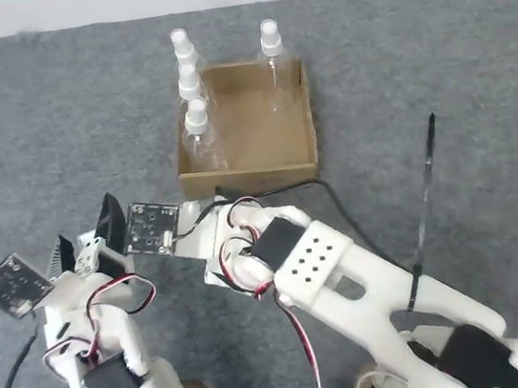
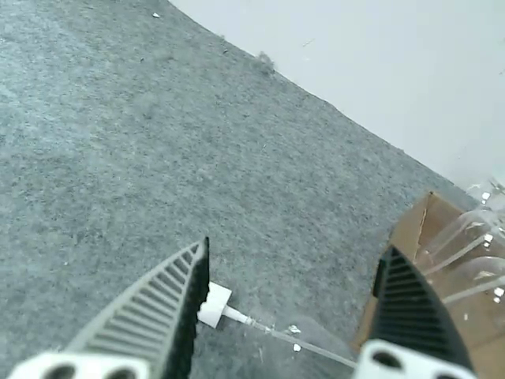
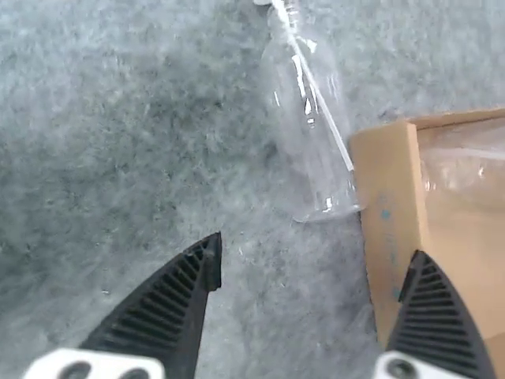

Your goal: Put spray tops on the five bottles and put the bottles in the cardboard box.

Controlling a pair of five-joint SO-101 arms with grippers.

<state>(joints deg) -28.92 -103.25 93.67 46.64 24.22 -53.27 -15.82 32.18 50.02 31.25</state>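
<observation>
The last bottle (image 3: pixel 312 118) lies on its side on the carpet (image 3: pixel 118 118), just beside the box (image 3: pixel 387 205), spray top seemingly fitted. The right gripper (image 3: pixel 316 249) and left gripper (image 2: pixel 298 249) both gape wide. I'd have the right one pinch the bottle mid-body, squarely, then lift it over the wall.

cardboard box (image 1: pixel 249 174) middle open, bottles (image 1: pixel 196 116) along left wall, lying bottle (image 3: pixel 312 118) outside
</observation>
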